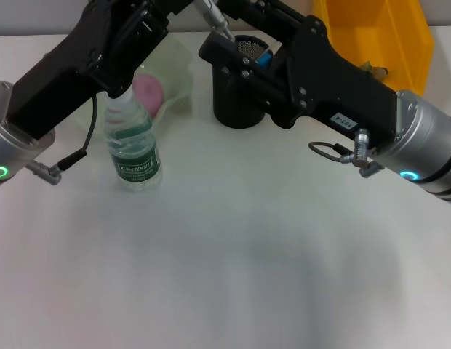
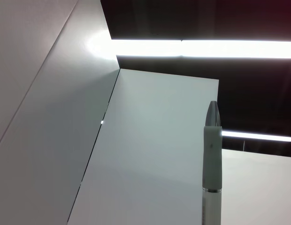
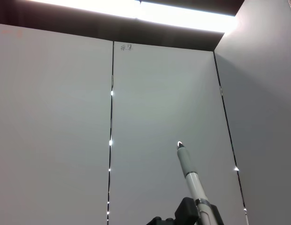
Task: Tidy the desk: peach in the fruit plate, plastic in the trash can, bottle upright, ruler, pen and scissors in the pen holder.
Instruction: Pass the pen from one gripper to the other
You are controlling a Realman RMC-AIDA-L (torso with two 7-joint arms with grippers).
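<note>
On the white tabletop [image 1: 233,247] the water bottle [image 1: 133,149] is seen upright, nearest. Behind it, the peach [image 1: 148,90] lies in the fruit plate [image 1: 176,73]. Farthest, the pen [image 1: 214,19] is held tilted above the black pen holder [image 1: 238,109], between both arms; whether either arm's fingers are apart or clamped cannot be told.

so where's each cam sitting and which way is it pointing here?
Head: on the robot's head, looking forward and down at the desk, bottle, pen holder; both arms show.
Left wrist: on the left arm, facing up at wall panels and ceiling lights; a pen shows, no fingers.
Right wrist: on the right arm, also facing up at panels; a pen shows in a black clamp.
Shared: both wrist views show a pen against wall panels and ceiling lights.
</note>
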